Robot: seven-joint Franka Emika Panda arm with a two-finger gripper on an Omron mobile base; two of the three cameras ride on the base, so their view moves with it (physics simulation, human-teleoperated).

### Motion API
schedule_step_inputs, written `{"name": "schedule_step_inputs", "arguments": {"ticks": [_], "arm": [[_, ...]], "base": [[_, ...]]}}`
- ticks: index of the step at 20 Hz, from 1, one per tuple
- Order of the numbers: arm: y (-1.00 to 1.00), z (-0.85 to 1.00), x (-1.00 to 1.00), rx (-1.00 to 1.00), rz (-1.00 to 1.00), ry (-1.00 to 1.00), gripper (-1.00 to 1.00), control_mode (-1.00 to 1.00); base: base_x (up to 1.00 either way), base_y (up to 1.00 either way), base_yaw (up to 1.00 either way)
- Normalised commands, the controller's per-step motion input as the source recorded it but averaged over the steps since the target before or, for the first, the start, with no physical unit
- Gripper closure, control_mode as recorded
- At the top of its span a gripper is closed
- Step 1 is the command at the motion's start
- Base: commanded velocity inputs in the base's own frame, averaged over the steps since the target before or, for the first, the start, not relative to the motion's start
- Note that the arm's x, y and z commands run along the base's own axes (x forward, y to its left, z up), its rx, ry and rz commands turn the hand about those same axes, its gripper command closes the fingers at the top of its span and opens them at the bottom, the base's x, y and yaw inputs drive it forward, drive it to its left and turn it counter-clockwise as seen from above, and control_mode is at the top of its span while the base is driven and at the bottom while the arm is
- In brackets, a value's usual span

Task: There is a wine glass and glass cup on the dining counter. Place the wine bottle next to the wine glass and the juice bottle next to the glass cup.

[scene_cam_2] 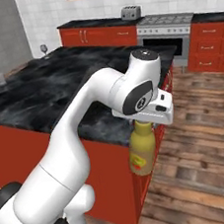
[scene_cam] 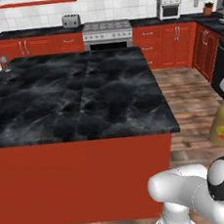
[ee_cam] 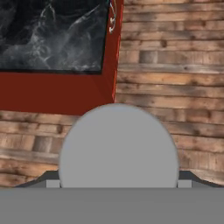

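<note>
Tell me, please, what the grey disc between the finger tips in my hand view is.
Observer: It is the top of the juice bottle, seen from above; the gripper holds it by the neck.
Operator: Is it over the dining counter?
Observer: No. It hangs beside the corner of the dining counter, its yellow body below the marble top and clear of the wooden floor.
Operator: Where is the glass cup?
Observer: The glass cup stands near the counter's far left edge in the right base view.
</note>
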Motion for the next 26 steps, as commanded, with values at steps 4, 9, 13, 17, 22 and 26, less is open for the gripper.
{"name": "schedule_step_inputs", "arguments": {"ticks": [4, 9, 13, 17, 22, 26], "arm": [[0.0, 0.0, 0.0, 0.0, 0.0, 0.0, 1.0, 1.0], [0.0, 0.0, 0.0, 0.0, 0.0, 0.0, 1.0, 1.0], [0.0, 0.0, 0.0, 0.0, 0.0, 0.0, 1.0, 1.0], [0.0, 0.0, 0.0, 0.0, 0.0, 0.0, 1.0, 1.0], [0.0, 0.0, 0.0, 0.0, 0.0, 0.0, 1.0, 1.0], [0.0, 0.0, 0.0, 0.0, 0.0, 0.0, 1.0, 1.0]], "base": [[0.56, 0.63, 0.0], [0.61, 0.63, 0.0], [0.57, 0.65, 0.0], [0.52, 0.69, 0.0], [0.49, 0.75, 0.0], [0.47, 0.76, 0.0]]}}
